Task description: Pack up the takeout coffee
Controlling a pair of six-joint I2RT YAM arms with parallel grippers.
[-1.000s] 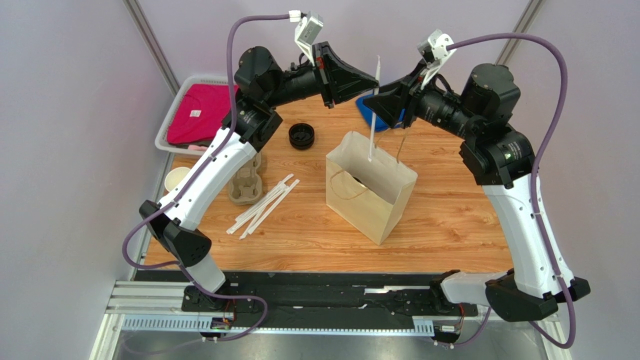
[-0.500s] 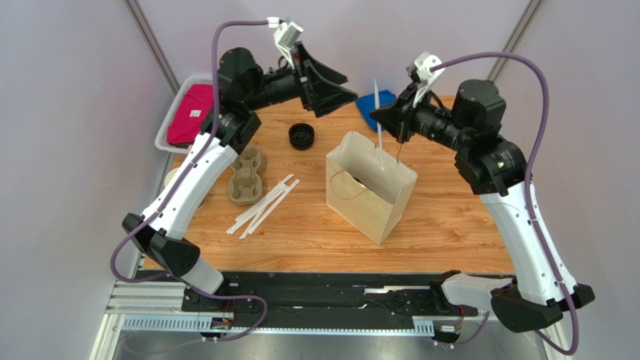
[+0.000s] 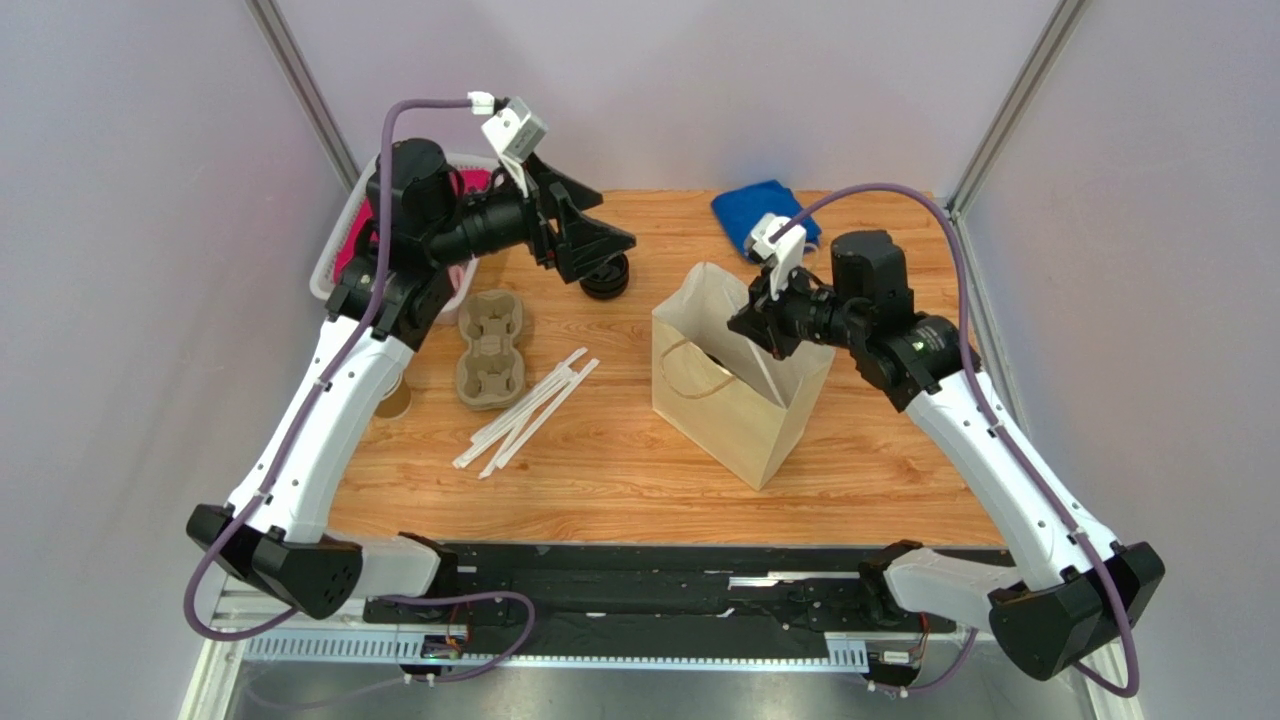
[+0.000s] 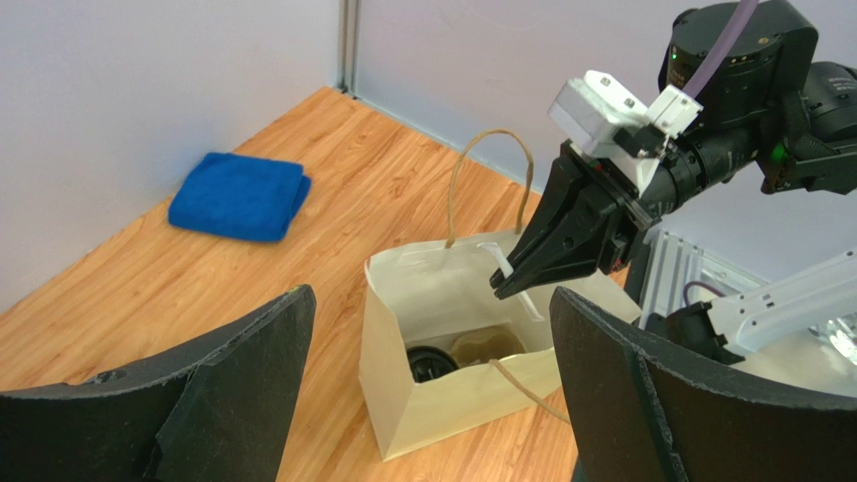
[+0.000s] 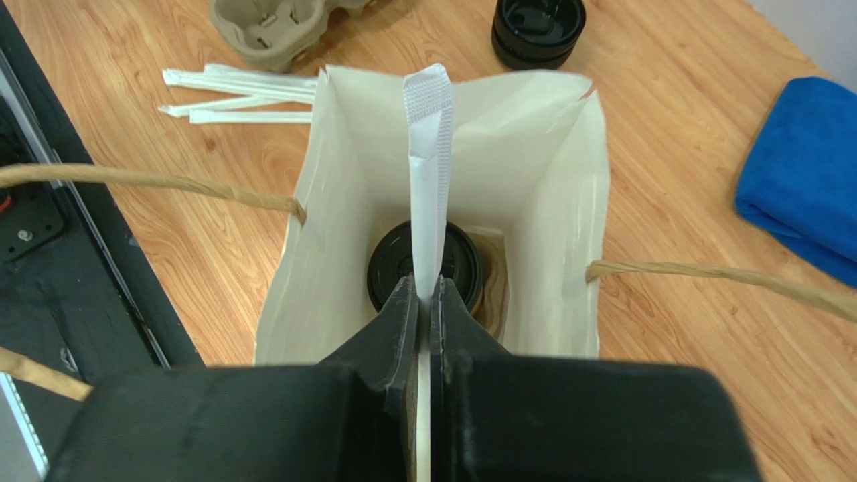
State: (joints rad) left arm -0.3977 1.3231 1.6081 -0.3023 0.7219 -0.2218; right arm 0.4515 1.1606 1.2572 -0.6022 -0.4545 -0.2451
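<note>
The takeout coffee (image 5: pixel 422 263) stands inside the open kraft paper bag (image 3: pixel 736 405). Only its black lid (image 4: pixel 431 364) shows, deep in the bag. My right gripper (image 5: pixel 423 296) is shut on a white wrapped straw (image 5: pixel 430 171) and hovers over the bag's mouth (image 3: pixel 747 327). The straw points down into the bag, above the lid. My left gripper (image 3: pixel 613 248) hangs wide open and holds nothing. It is up at the back left of the bag, well apart from it, and looks toward the bag (image 4: pixel 453 402).
A folded blue cloth (image 3: pixel 766 207) lies behind the bag. A stack of black lids (image 3: pixel 604 279), a pulp cup carrier (image 3: pixel 492 348) and several wrapped straws (image 3: pixel 526 408) lie to the bag's left. A white basket (image 3: pixel 334 270) sits at the far left edge. The bag's handles (image 5: pixel 151 181) stick out sideways.
The left gripper let go of the straw, opened wide and drew back to the left. The right gripper shut on the straw and carried it down over the bag's mouth.
</note>
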